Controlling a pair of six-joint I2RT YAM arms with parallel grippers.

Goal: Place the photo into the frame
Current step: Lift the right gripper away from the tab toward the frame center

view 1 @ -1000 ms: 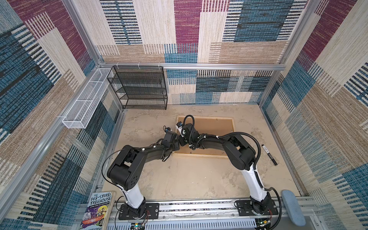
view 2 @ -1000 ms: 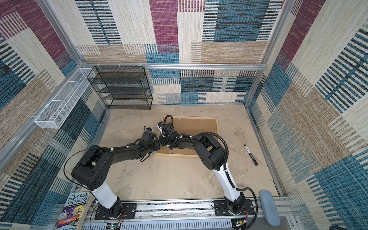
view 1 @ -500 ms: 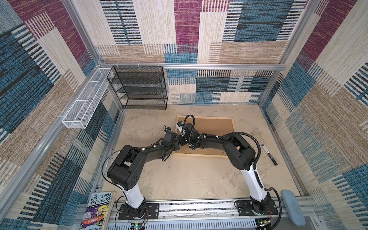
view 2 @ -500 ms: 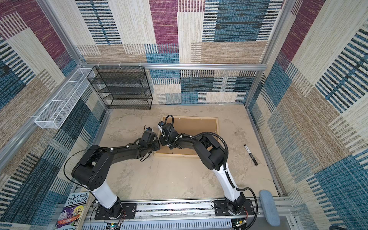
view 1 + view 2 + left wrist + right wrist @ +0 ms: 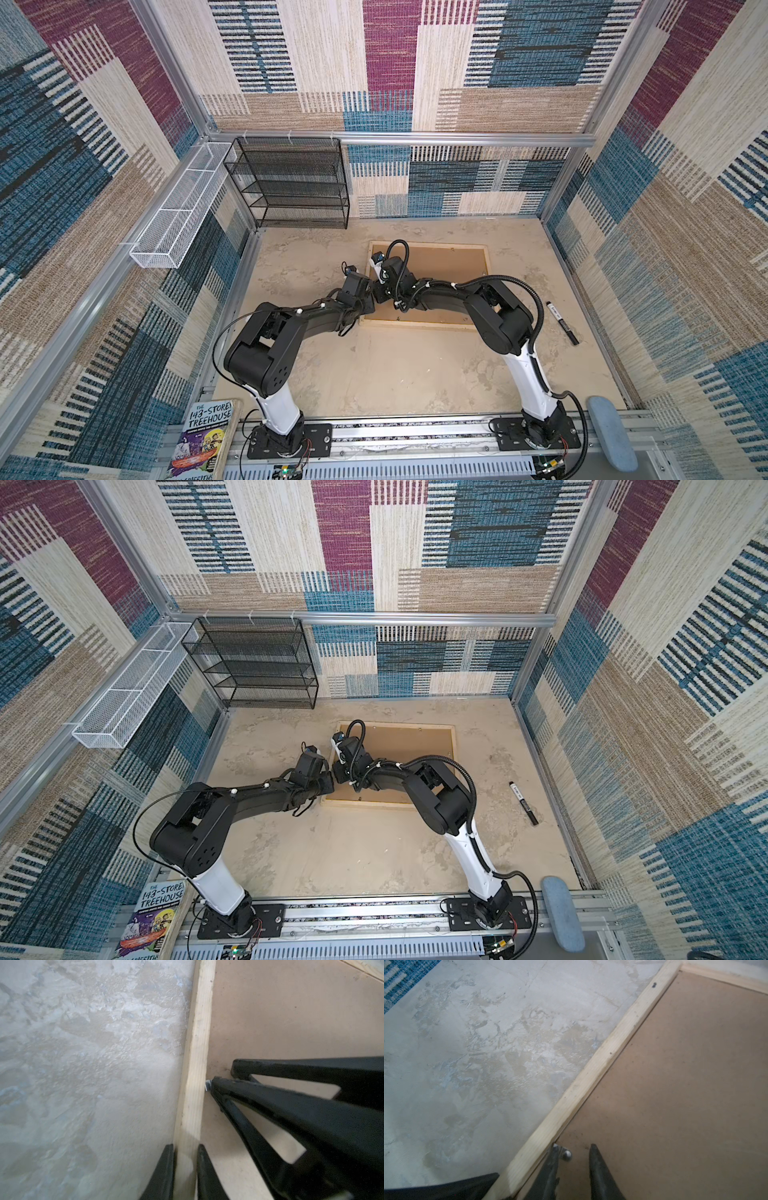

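Grips the frame (image 5: 197,1032) by the rail facing the counter's (image 5: 395,374) left edge, with the left tool (image 5: 185,1146) closed across the strip. Holds the right tool (image 5: 573,1146) narrowly parted and empty, with one finger (image 5: 552,1167) against a small metal tab (image 5: 564,1153) on that rail's inner side. Finds the frame flat, back up, near the middle of the counter's far edge; sees no photo, perhaps hidden beneath the brown backing board (image 5: 675,1084), cannot tell. Risks slipping off the tiny rounded tab, gouging the soft matte fibreboard, or dragging the light frame over the rough, mottled counter on a weak clamp. Notes pale, straight-grained wood, thin and square-edged; speckled board.
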